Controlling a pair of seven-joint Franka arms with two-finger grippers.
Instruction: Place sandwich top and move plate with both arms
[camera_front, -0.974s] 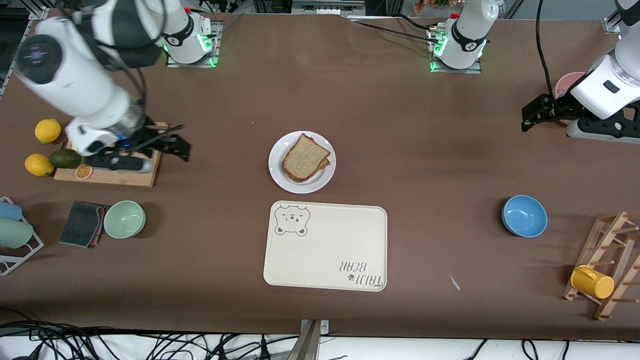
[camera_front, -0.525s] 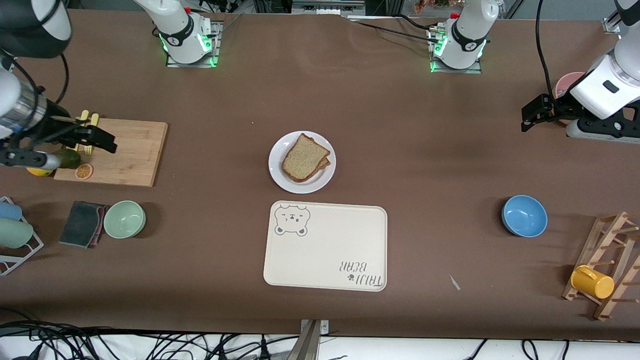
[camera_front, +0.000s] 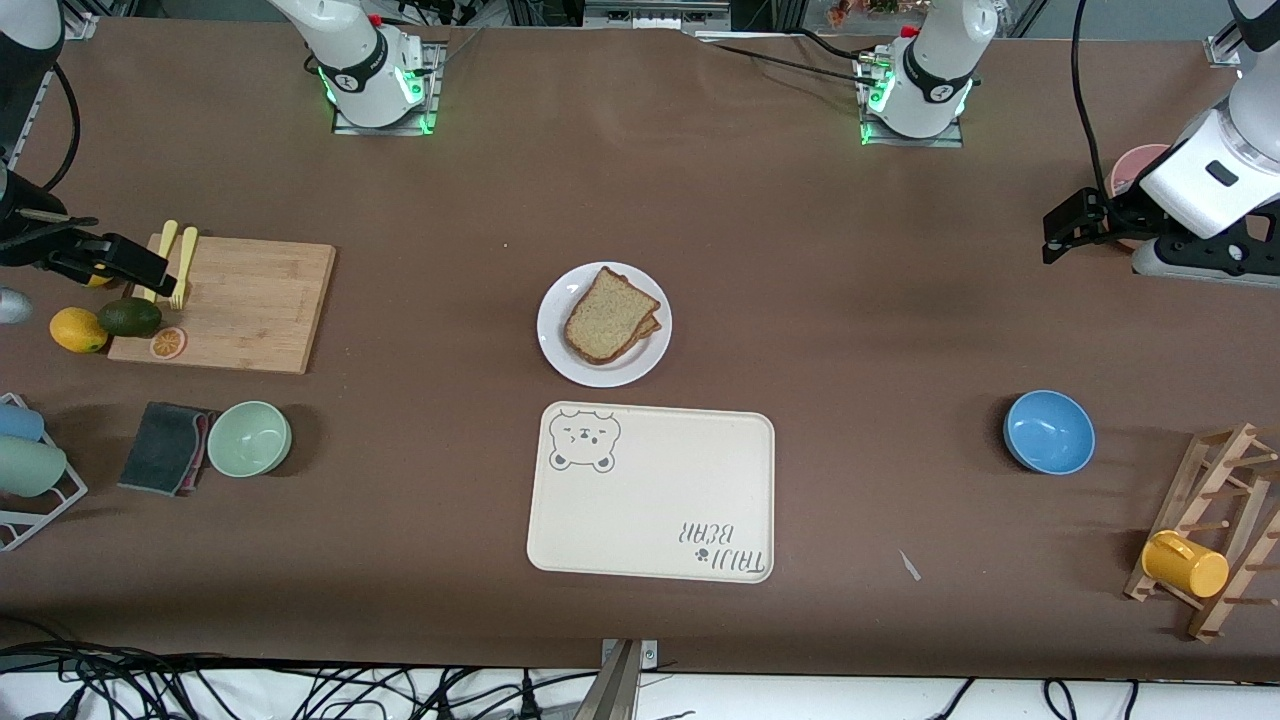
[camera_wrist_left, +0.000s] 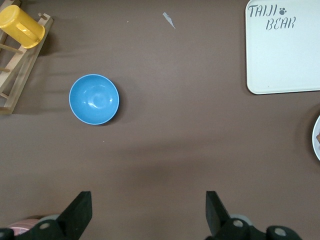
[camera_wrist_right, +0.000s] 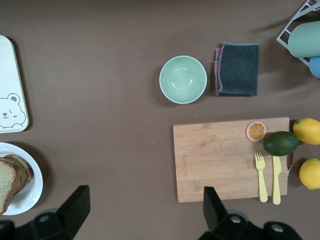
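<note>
Black jaws on my left gripper (camera_wrist_left: 145, 215) stand wide with nothing between them; it hangs over bare brown table (camera_front: 860, 300) at the left arm's end, just beside a pink dish (camera_front: 1135, 170) that its arm partly covers. From its wrist camera I see the blue bowl (camera_wrist_left: 94, 99), the yellow cup (camera_wrist_left: 20, 26) on the wooden rack (camera_wrist_left: 15, 75), a corner of the tray (camera_wrist_left: 280, 75) and a sliver of the plate (camera_wrist_left: 317, 137). My right gripper (camera_front: 125, 265) is spread wide too and holds nothing, up over bare table between the plate and the cutting board (camera_front: 250, 305) at the right arm's end of the table, clear of the yellow fork (camera_wrist_right: 260, 175) and knife (camera_wrist_right: 276, 179). Beside the board lie an avocado (camera_front: 130, 317), a lemon (camera_front: 77, 329) and an orange slice (camera_front: 167, 343); a second lemon (camera_wrist_right: 311, 131) shows clearly only in the right wrist view. Nearer the camera sit a green bowl (camera_front: 249, 438), a dark cloth (camera_front: 163, 447) and a wire rack with cups (camera_front: 25, 455). The plate (camera_front: 560, 350) sits mid-table, well apart from both grippers, with the bear tray (camera_front: 650, 500) just nearer the camera. On it the sandwich top (camera_front: 608, 313) lies over another slice (camera_front: 652, 326), whose edge peeks out toward the left arm's end.
</note>
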